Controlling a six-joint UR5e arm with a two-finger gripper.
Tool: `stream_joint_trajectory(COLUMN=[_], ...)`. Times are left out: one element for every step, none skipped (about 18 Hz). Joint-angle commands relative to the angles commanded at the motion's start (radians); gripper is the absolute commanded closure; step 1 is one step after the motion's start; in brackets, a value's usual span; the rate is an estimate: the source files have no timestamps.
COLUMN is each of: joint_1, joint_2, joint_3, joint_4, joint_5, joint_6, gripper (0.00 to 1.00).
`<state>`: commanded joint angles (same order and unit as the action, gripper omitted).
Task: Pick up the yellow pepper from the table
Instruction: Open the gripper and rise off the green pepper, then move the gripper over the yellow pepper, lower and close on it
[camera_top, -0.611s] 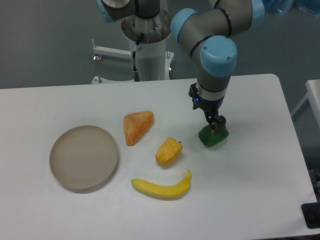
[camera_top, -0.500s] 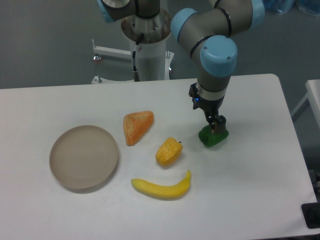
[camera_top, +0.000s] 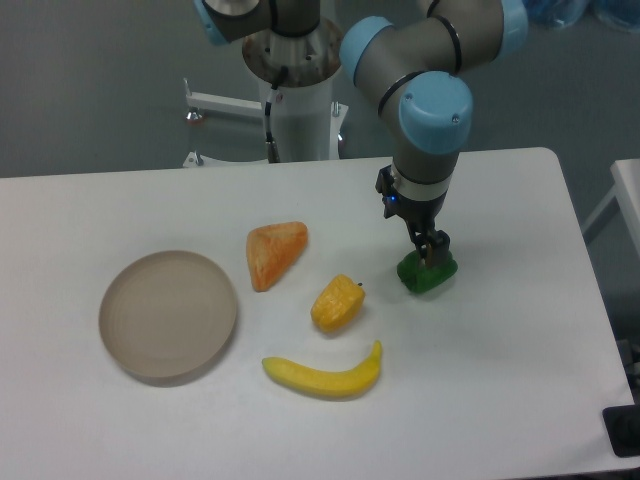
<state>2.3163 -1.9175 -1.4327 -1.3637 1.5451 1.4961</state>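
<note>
The yellow pepper lies on the white table near the middle, small and lumpy, with a tiny dark stem at its upper right. My gripper is to the right of it, about a hand's width away. It points down and its fingertips hover high in the air, overlapping in the picture a green toy vegetable that rests on the table. From this angle the gap between the jaws does not show, so I cannot tell whether they are open or shut.
An orange wedge-shaped piece lies up and left of the pepper. A yellow banana lies just below it. A round beige plate sits at the left. The arm's base stands behind the table's far edge.
Almost nothing: the arm has shifted very slightly to the left. The gripper stays in the air and the objects have not moved.
</note>
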Motion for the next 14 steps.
stream_joint_trajectory(joint_1=[0.0,-0.003,-0.02,-0.032,-0.053,-0.066,-0.081,-0.092,-0.097,-0.098,-0.103,-0.106,-0.109,-0.11], joint_2=[-0.005,-0.011,-0.024,-0.04,-0.06,-0.078,-0.098,-0.113,-0.127,-0.133,-0.144,-0.149,-0.15,-0.153], joint_3=[0.0,0.0,0.005,0.003,0.003,0.005,0.003,0.006,0.011,0.009,0.011,0.003,-0.006,-0.014], joint_4=[0.002,0.003,0.018,0.053,0.105,0.139,0.176,0.187,0.19,0.19,0.19,0.19,0.19,0.192], joint_5=[-0.023,-0.031,-0.031,-0.031,-0.031,-0.03,-0.028,-0.022,-0.014,-0.011,-0.01,-0.011,-0.011,-0.011], joint_6=[-0.026,-0.074,-0.12,-0.178,-0.241,-0.278,-0.299,-0.301,-0.3,-0.298,-0.303,-0.31,-0.319,-0.32], gripper=[0.0,0.0,0.0,0.0,0.0,0.0,0.0,0.0,0.0,0.0,0.0,0.0,0.0,0.0])
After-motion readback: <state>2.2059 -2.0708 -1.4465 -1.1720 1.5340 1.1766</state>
